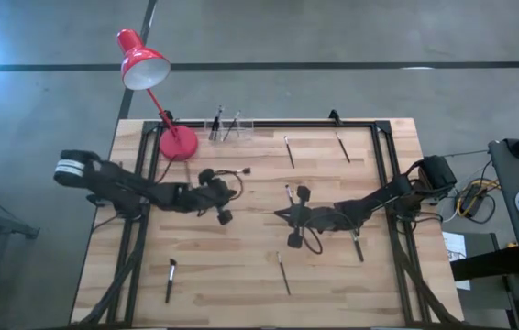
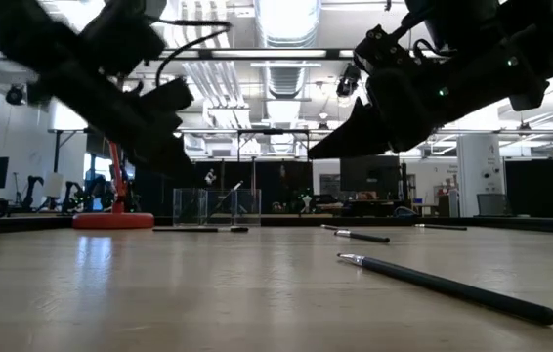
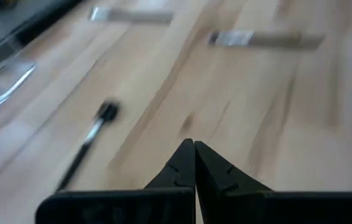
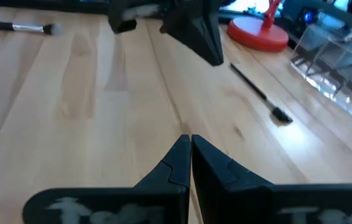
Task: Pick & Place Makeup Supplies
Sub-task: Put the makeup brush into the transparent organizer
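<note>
Several thin makeup brushes lie flat on the wooden table: two near the far edge (image 1: pixel 289 151) (image 1: pixel 342 147), one at the near left (image 1: pixel 171 280), one at the near middle (image 1: pixel 282 273). A few more stand in a clear holder (image 1: pixel 226 126). My left gripper (image 1: pixel 238 191) hovers shut and empty left of the table's middle, beside a dark brush with a silvery ferrule (image 3: pixel 89 146). My right gripper (image 1: pixel 277 214) faces it from the right, shut and empty, above bare wood. The left gripper (image 4: pixel 194 31) shows in the right wrist view above the same brush (image 4: pixel 257 93).
A red desk lamp stands with its base (image 1: pixel 178 143) at the far left, its shade (image 1: pixel 142 62) beyond the table's far edge. Another brush (image 1: pixel 358 246) lies under the right arm. A black frame (image 1: pixel 383 165) runs along the table's sides. Bare wood shows between the grippers.
</note>
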